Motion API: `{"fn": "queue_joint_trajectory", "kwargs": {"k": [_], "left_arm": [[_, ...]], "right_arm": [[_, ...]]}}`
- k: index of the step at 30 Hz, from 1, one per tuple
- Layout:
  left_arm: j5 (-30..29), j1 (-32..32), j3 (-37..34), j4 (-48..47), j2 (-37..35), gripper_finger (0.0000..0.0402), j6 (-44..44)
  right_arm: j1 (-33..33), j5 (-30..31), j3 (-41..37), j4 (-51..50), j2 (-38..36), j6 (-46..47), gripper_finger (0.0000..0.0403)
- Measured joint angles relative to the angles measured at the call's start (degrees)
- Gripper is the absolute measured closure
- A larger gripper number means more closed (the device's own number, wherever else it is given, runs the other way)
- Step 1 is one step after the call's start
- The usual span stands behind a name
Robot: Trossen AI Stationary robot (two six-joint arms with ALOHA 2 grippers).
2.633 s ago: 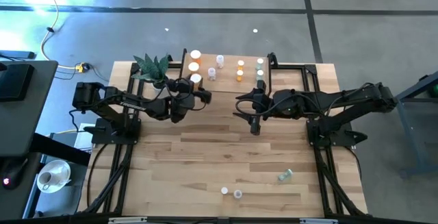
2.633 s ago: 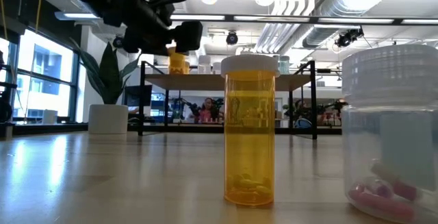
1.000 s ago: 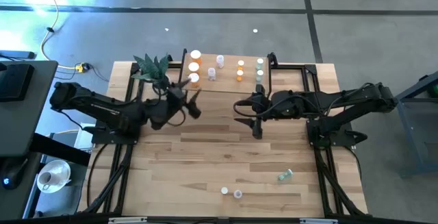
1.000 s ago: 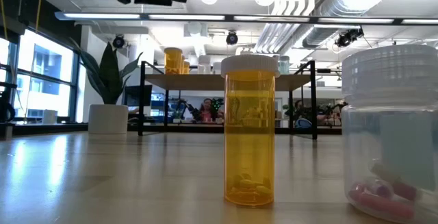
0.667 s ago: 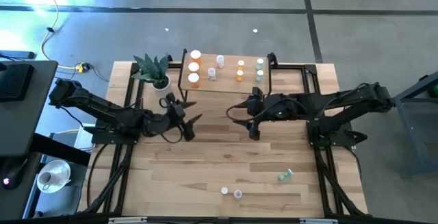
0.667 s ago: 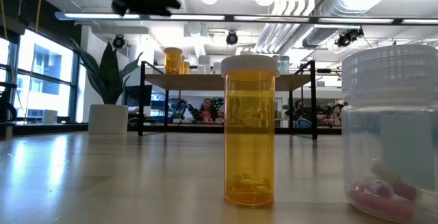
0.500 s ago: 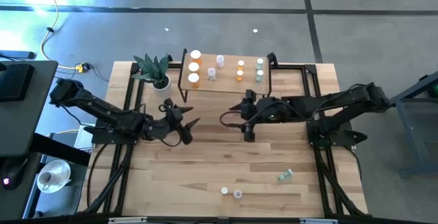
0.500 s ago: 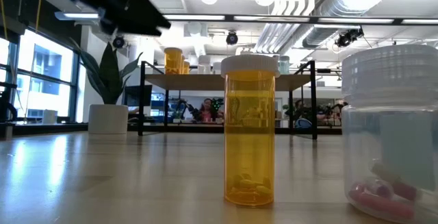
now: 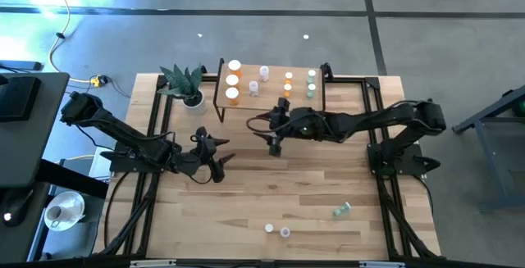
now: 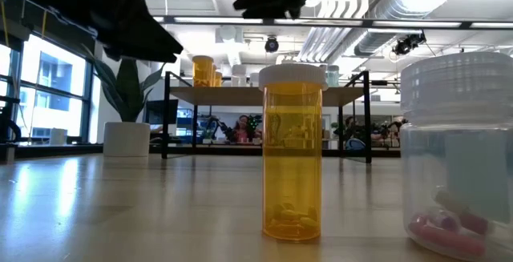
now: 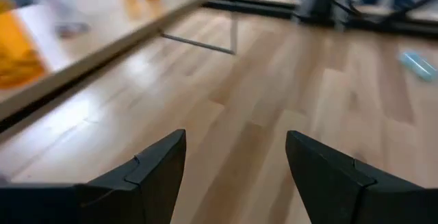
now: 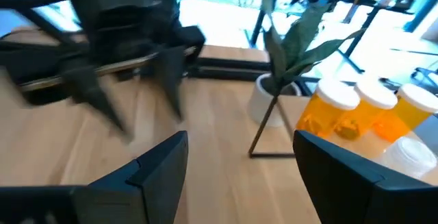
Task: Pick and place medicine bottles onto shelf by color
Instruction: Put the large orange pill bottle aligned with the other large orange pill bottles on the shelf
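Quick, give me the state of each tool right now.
Left tool: open, holding nothing, over the bare table in front of the shelf.
Right tool: open, holding nothing, just in front of the shelf.

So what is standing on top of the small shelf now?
The shelf carries three large orange bottles near the plant end, two small orange ones, plus pale bottles. The right gripper covers part of its front edge.
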Motion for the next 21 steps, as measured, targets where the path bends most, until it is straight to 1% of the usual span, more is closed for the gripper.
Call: {"fn": "queue_joint_trajectory", "kwargs": {"k": [3, 6, 12, 16, 21], "left_arm": [[4.81, 0.01, 0.0, 0.44, 0.0, 0.0161, 3.71], [6.96, 0.0, 0.0, 0.86, 0.02, 0.0161, 7.1], [7.12, 0.26, 0.0, 1.37, 0.04, 0.0161, 10.29], [6.1, 0.31, 0.0, 1.86, 0.04, 0.0161, 10.97], [4.95, 0.53, 0.0, 1.95, 0.04, 0.0161, 10.99]], "right_arm": [[-1.44, -0.05, 0.0, 4.57, 2.61, -0.02, 0.0146], [-2.92, -0.08, 0.0, 8.49, 5.39, 0.19, 0.0146], [-5.24, -0.12, 0.0, 18.03, 11.03, 1.69, 0.0146], [-6.35, -0.25, 0.0, 20.48, 13.65, 2.47, 0.0146], [-7.69, -3.16, 0.0, 26.19, 16.14, 5.27, 0.0146]]}}
